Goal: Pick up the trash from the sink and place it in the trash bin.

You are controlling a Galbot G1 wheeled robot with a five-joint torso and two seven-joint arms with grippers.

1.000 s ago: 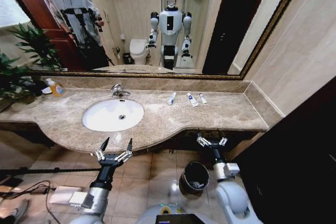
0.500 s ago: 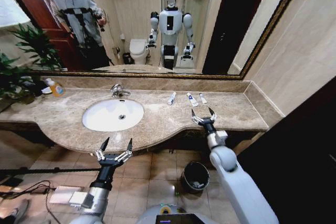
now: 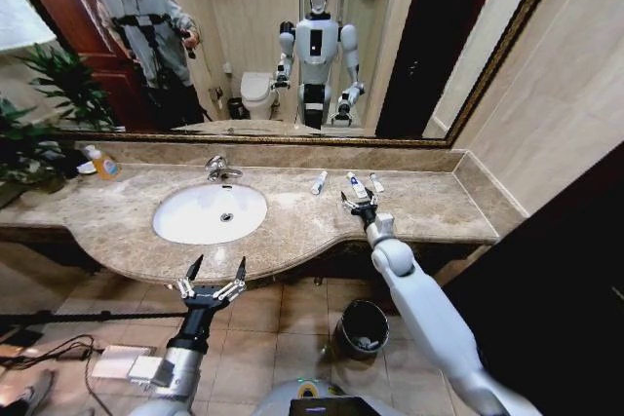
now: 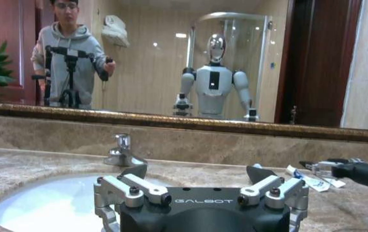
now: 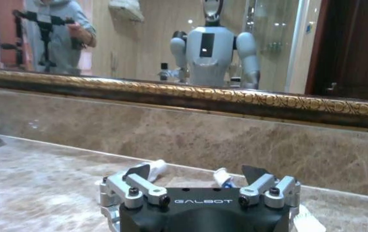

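Observation:
Three small white tubes of trash lie on the marble counter right of the sink (image 3: 166, 224): one (image 3: 319, 182) on the left, one (image 3: 356, 183) in the middle and one (image 3: 376, 182) on the right. My right gripper (image 3: 358, 202) hovers open over the counter just in front of the middle tube. In the right wrist view its open fingers (image 5: 197, 171) frame two tubes (image 5: 154, 169) (image 5: 222, 178) beyond them. My left gripper (image 3: 214, 270) is open above the counter's front edge, facing the basin (image 4: 42, 203). The black trash bin (image 3: 361, 326) stands on the floor under the counter.
A chrome faucet (image 3: 219, 169) stands behind the basin. At the counter's far left are a yellow-orange soap bottle (image 3: 102, 163) and a plant (image 3: 39, 133). A mirror runs along the back wall. A dark panel (image 3: 556, 280) closes off the right side.
My right arm has reached forward over the counter up to the tubes. The left arm has not moved.

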